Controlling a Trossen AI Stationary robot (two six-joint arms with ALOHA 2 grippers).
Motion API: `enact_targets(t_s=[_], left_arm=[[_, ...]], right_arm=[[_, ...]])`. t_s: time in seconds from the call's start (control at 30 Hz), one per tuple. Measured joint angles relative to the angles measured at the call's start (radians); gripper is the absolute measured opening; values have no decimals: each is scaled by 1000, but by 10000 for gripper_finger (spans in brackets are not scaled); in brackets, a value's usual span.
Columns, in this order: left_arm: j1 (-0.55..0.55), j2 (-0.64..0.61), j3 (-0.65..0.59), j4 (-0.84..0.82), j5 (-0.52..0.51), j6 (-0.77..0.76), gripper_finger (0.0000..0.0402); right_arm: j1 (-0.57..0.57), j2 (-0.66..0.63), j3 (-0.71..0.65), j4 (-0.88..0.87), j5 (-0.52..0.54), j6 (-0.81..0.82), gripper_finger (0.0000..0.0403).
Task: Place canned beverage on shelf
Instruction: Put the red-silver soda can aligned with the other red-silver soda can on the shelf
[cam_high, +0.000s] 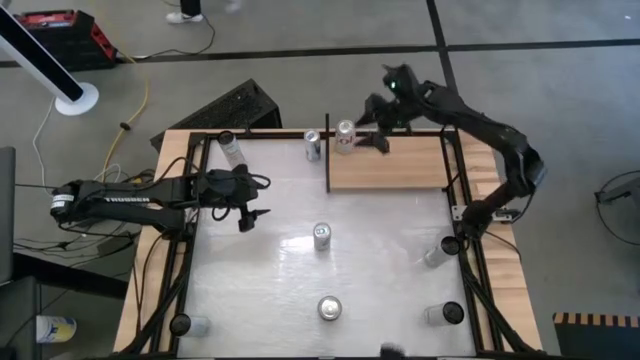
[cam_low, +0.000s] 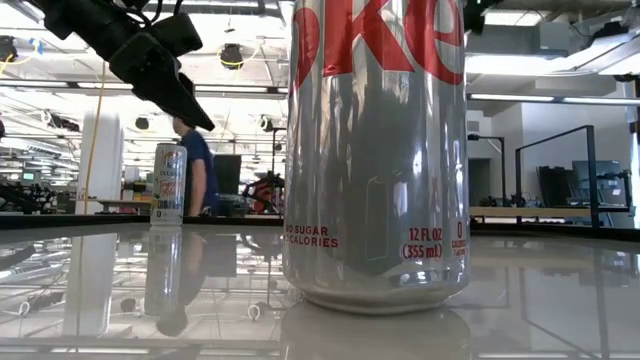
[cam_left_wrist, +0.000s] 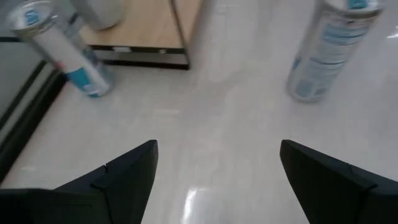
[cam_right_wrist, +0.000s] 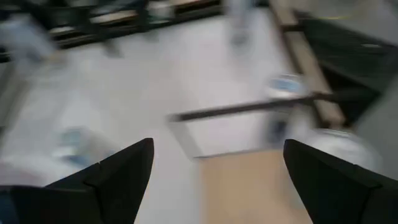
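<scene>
A silver can (cam_high: 345, 137) stands upright on its base at the far left corner of the light-brown shelf (cam_high: 395, 168); in the right wrist view it shows blurred (cam_right_wrist: 339, 148) beyond the board (cam_right_wrist: 249, 186). My right gripper (cam_high: 374, 138) hangs open over the shelf, just right of that can, with nothing between its fingers (cam_right_wrist: 211, 180). My left gripper (cam_high: 250, 220) waits open over the white table's left half, also empty (cam_left_wrist: 217, 180). A second can (cam_high: 313, 145) stands on the table just left of the shelf.
More cans stand about the table: far left (cam_high: 231, 148), middle (cam_high: 321, 236), near middle (cam_high: 330, 308) (looming large in the low view (cam_low: 375, 150)), and right side (cam_high: 443, 250) and near right corner (cam_high: 445, 314). Black rails (cam_high: 327, 150) bound the shelf's ends. The shelf's right half is bare.
</scene>
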Motion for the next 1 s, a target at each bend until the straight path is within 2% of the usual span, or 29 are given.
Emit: enact_targets(t_s=[0.17,0.23,0.3,0.43,0.57,0.63,0.7,1.0], left_arm=[[-4,0,0,23,33,15,322],[-12,0,0,41,38,30,322],[-25,0,0,59,40,48,322],[-51,0,0,94,44,61,322],[-66,0,0,101,97,91,322],[-68,0,0,116,117,103,322],[-68,0,0,127,129,116,322],[-68,0,0,140,139,143,322]], right_arm=[[284,-71,-1,-51,3,136,381],[430,-83,-2,-29,44,209,381],[584,-85,-2,5,146,280,381],[878,-47,-2,82,429,436,381],[1093,32,-1,172,748,592,382],[1166,82,-3,177,871,669,382],[1209,136,-4,217,923,744,382],[1268,285,-3,326,946,998,379]])
